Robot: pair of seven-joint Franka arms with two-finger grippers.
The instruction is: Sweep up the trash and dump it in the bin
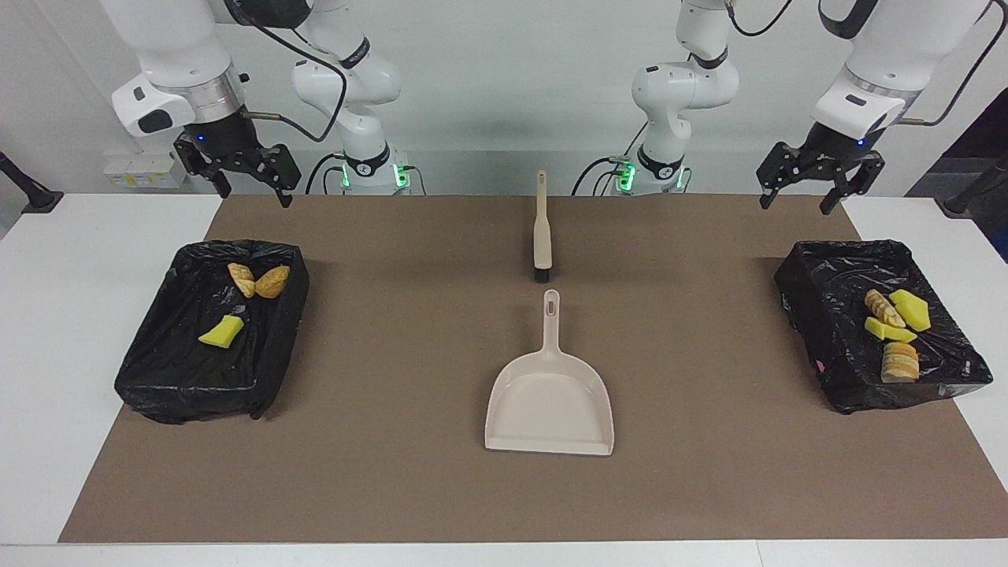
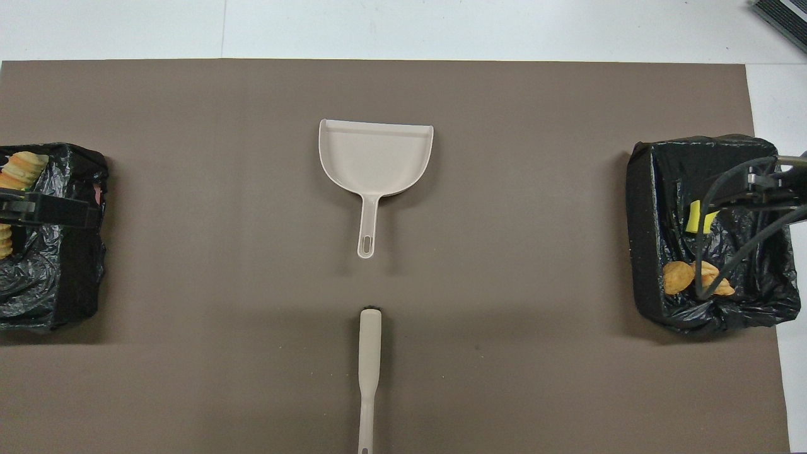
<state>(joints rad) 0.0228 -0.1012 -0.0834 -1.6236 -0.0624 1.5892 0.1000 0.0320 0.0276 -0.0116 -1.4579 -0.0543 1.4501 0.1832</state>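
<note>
The trash lies in two black-lined bins. The bin at the right arm's end holds two tan bread chunks and a yellow sponge piece. The bin at the left arm's end holds several pieces, among them a yellow sponge and a bread chunk. My right gripper hangs open and empty in the air, high up by its bin. My left gripper hangs open and empty in the same way by its bin.
A beige dustpan lies empty at the middle of the brown mat. Its handle points toward the robots. A beige brush with black bristles lies in line with it, nearer the robots.
</note>
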